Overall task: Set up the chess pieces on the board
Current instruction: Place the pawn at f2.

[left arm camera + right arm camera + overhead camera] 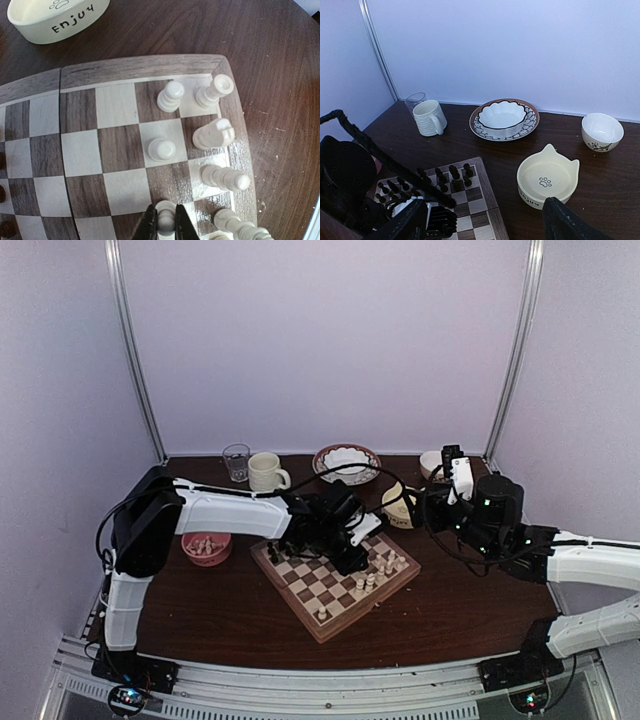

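Note:
The board (312,592) lies mid-table, turned diagonally. In the left wrist view several cream-white chess pieces stand along its right edge (236,150): a rook (215,91), a knight (214,134), a bishop (225,178) and two pawns (162,149). My left gripper (166,226) is shut on another cream pawn (166,212) over a square in that group. I cannot tell whether its base touches the board. In the top view that gripper (356,556) is over the board's far right part. My right gripper (485,225) is open and empty, held above the table right of the board.
Dark pieces (440,177) fill the board's far left rows. A pink dish (207,548) with cream pieces sits left of the board. A cat-shaped bowl (400,506), mug (266,472), glass (236,461), scalloped bowl on a plate (346,461) and small bowl (602,131) line the back.

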Tool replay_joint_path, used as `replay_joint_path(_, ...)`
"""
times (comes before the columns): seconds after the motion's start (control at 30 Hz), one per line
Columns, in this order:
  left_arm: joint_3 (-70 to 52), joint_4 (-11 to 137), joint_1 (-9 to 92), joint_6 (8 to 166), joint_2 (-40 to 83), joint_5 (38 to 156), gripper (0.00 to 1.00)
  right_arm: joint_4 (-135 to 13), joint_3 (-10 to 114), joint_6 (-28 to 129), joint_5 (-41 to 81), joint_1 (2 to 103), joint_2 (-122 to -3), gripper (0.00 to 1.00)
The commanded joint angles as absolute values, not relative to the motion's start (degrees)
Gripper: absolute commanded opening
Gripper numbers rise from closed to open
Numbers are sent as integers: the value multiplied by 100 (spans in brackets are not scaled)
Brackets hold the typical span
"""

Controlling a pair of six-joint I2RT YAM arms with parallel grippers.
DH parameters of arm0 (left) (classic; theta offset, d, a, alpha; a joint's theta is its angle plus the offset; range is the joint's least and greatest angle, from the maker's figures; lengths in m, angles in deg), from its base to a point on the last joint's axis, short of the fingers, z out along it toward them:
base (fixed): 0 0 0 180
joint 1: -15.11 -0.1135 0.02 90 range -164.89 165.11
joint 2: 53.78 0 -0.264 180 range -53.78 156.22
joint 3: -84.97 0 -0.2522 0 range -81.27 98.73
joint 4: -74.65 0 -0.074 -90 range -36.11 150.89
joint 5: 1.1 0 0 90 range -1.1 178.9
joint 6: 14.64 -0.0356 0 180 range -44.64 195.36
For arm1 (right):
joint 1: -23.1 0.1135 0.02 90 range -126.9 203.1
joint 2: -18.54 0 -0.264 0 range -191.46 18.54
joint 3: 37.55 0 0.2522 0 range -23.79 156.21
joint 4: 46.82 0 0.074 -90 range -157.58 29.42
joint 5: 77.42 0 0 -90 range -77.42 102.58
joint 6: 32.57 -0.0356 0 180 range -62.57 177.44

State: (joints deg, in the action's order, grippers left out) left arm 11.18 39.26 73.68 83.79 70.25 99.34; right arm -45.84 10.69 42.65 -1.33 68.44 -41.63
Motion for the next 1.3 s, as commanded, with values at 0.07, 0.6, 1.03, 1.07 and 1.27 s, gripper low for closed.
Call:
replay_joint_path(0.07,1386,3867,7395,8317,7159,10104,0,-4513,988,4291,-224,6819,-4054,83)
replay_joint_path(0.6,1599,3761,7433,8310,7321,10152,0,-4501,987,4293,-227,6819,-4062,83)
replay_joint_path(1.03,1730,3733,7443,8310,7440,10155,3,-4496,987,4294,-227,6819,-4057,82)
replay_joint_path(1.07,1727,3730,7443,8310,7445,10155,3,-4496,987,4293,-232,6819,-4061,82)
replay_joint_path(1.27,1752,3733,7438,8301,7461,10108,3,-4494,989,4293,-230,6819,-4066,82)
